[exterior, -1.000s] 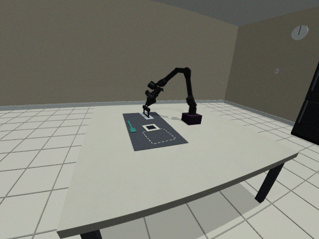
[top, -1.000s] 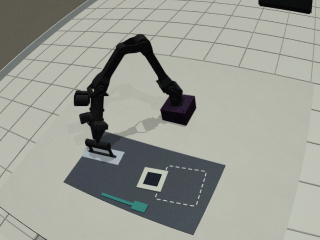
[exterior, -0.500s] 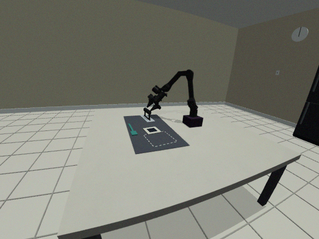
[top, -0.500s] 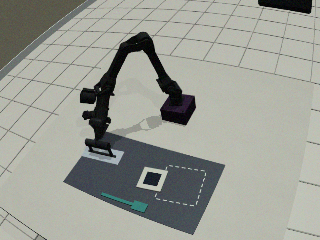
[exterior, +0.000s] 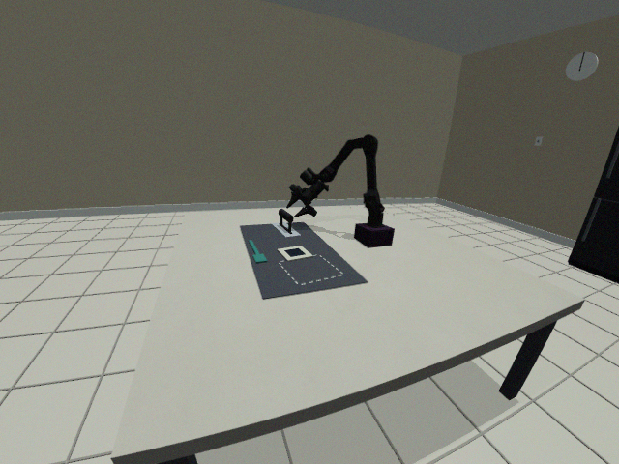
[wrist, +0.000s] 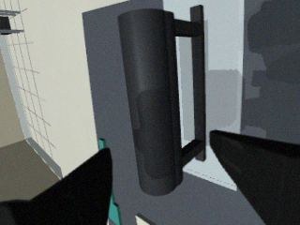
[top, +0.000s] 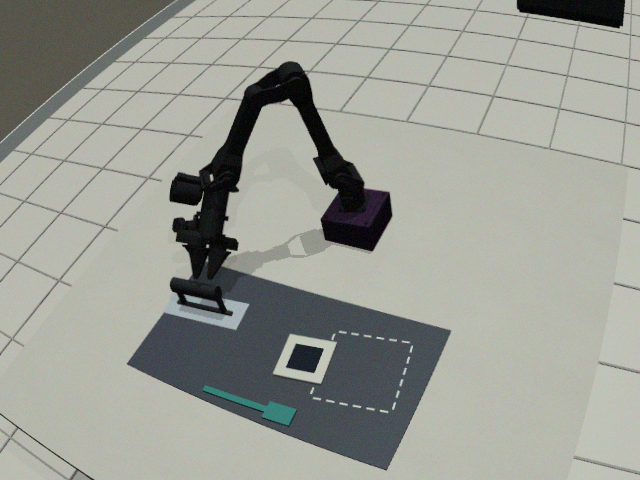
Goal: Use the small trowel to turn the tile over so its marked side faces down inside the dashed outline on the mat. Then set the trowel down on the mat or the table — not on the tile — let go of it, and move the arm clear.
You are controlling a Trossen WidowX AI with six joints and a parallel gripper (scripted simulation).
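The trowel has a thick black bar handle (top: 195, 287) (exterior: 285, 215) (wrist: 150, 94) on two posts above a flat pale blade (top: 237, 316) (wrist: 225, 47). It stands on the dark mat (top: 361, 439) (exterior: 270, 288) (wrist: 108, 70). My gripper (top: 203, 276) (exterior: 291, 211) (wrist: 161, 146) is open and empty, tilted, just above the handle. In the wrist view the fingertips appear on either side of the handle's near end. The cream tile (top: 305, 357) (exterior: 295, 251) lies flat, dark square up, covering part of the left side of the dashed outline (top: 316, 398).
A flat teal paddle-shaped tool (top: 279, 413) (exterior: 258, 257) (wrist: 114, 216) lies on the mat near its front edge in the top view, beside the tile. The arm's dark purple base (top: 348, 237) (exterior: 373, 235) stands on the table behind the mat.
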